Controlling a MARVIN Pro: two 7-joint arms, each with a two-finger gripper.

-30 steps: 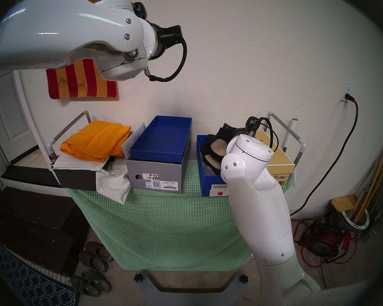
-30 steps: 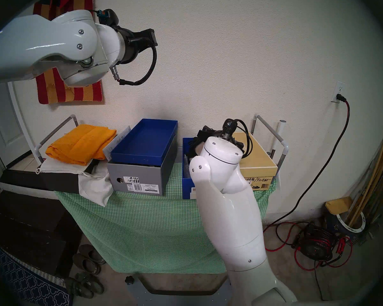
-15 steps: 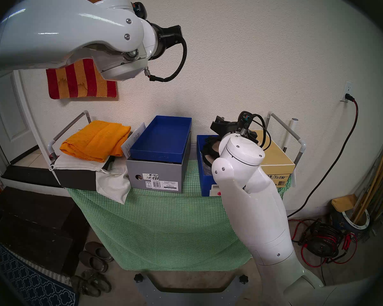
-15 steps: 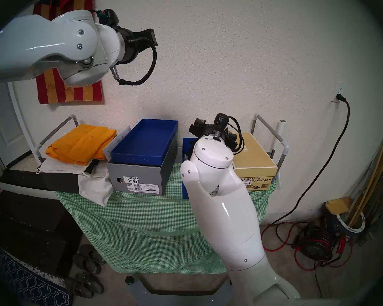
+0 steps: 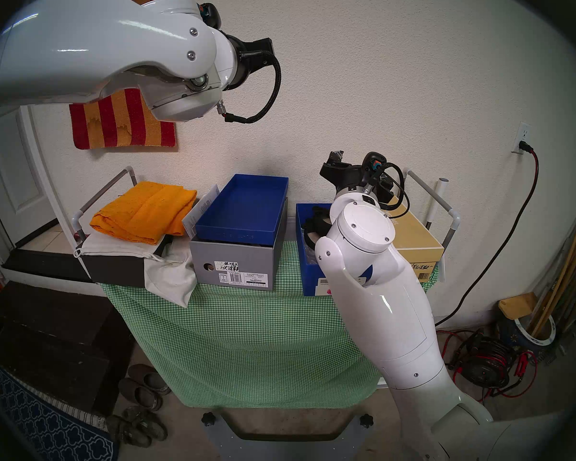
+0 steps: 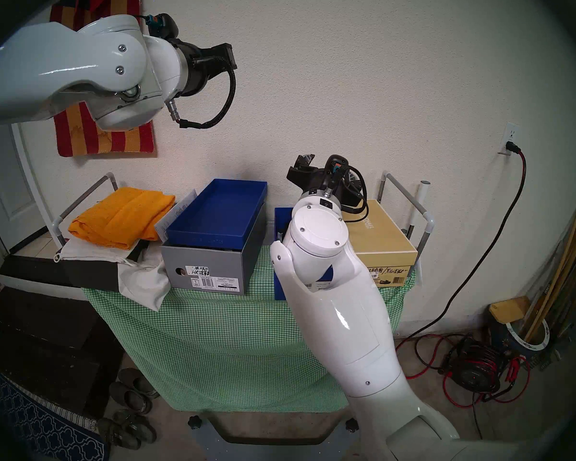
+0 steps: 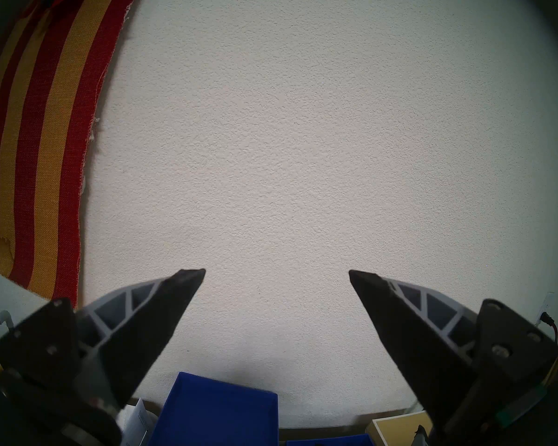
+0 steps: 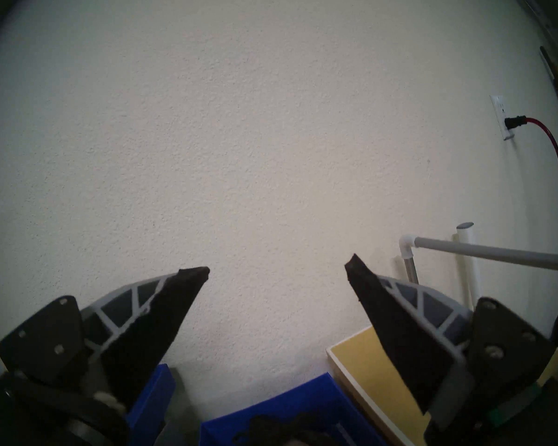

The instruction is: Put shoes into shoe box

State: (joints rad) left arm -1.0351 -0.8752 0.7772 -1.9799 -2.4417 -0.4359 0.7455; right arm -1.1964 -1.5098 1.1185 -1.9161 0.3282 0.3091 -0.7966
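Note:
The royal-blue shoe box (image 5: 310, 274) stands on the table right of centre, with its white barcode label (image 5: 323, 284) on the front. The black flats with beige insoles (image 5: 314, 224) lie inside it, largely hidden behind my right arm. They also show at the bottom of the right wrist view (image 8: 281, 426), inside the blue shoe box (image 8: 306, 400). My right gripper (image 5: 336, 156) is open and empty, raised above the far end of the box; its spread fingers (image 8: 187, 294) face the wall. My left gripper (image 7: 277, 271) is open and empty, held high at the left.
A blue lid (image 5: 243, 211) rests on the grey VIONIC box (image 5: 233, 264) at centre. A gold-tan box (image 5: 416, 237) sits right of the shoe box. An orange towel (image 5: 143, 211) and white cloth bag (image 5: 170, 277) lie left. Pipe rails (image 5: 426, 191) edge the table. Worn slip-ons (image 5: 143, 390) lie on the floor.
My right gripper has risen out of the blue shoe box and tipped toward the wall, leaving the shoes inside. The left arm has not moved.

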